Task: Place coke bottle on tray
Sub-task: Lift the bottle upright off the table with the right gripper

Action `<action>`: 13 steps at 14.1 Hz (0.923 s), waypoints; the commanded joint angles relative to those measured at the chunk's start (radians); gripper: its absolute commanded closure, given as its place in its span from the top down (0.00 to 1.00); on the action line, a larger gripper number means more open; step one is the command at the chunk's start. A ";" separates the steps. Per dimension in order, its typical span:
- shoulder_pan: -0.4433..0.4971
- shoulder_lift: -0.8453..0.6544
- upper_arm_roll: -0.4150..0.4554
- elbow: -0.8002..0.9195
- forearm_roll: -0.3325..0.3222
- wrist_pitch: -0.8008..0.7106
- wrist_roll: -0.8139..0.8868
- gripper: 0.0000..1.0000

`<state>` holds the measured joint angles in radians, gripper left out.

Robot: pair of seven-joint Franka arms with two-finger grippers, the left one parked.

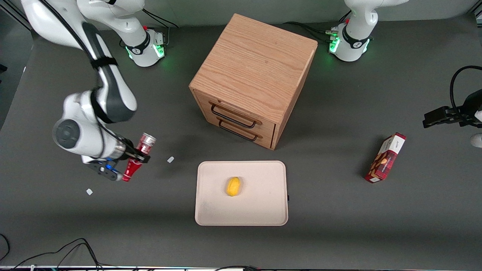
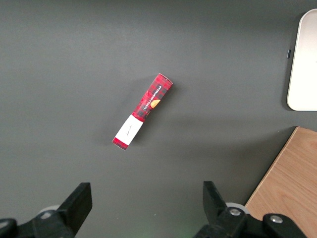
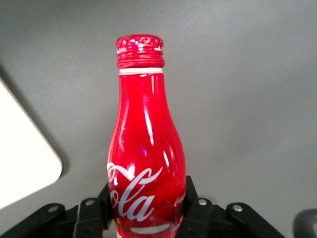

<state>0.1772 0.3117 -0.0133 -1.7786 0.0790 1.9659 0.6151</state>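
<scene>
My right gripper (image 1: 139,156) is shut on the coke bottle (image 1: 138,157), a slim red bottle with white script. It holds the bottle tilted above the table, silver base up and cap pointing down toward the front camera. In the right wrist view the coke bottle (image 3: 146,163) fills the middle, with black fingers (image 3: 194,201) pressed against both sides of its body. The cream tray (image 1: 263,210) lies flat on the table, off toward the parked arm's end from the gripper, and a corner of the tray (image 3: 22,163) shows in the right wrist view.
A yellow lemon-like fruit (image 1: 233,186) lies on the tray. A wooden drawer cabinet (image 1: 254,77) stands farther from the front camera than the tray. A red snack box (image 1: 385,158) lies toward the parked arm's end. Two small white scraps (image 1: 170,159) lie near the gripper.
</scene>
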 commanded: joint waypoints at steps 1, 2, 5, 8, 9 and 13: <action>-0.024 -0.031 0.003 0.155 -0.008 -0.204 -0.052 0.00; -0.031 -0.029 0.003 0.230 -0.008 -0.298 -0.064 0.00; -0.033 -0.010 -0.005 0.362 -0.010 -0.421 -0.095 0.00; -0.024 0.077 -0.008 0.453 -0.021 -0.421 -0.095 0.00; -0.013 0.134 -0.007 0.502 -0.039 -0.421 -0.094 0.00; 0.073 0.427 -0.010 0.745 -0.050 -0.401 -0.081 0.00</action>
<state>0.1915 0.5390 -0.0131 -1.2639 0.0556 1.5933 0.5358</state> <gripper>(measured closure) 0.449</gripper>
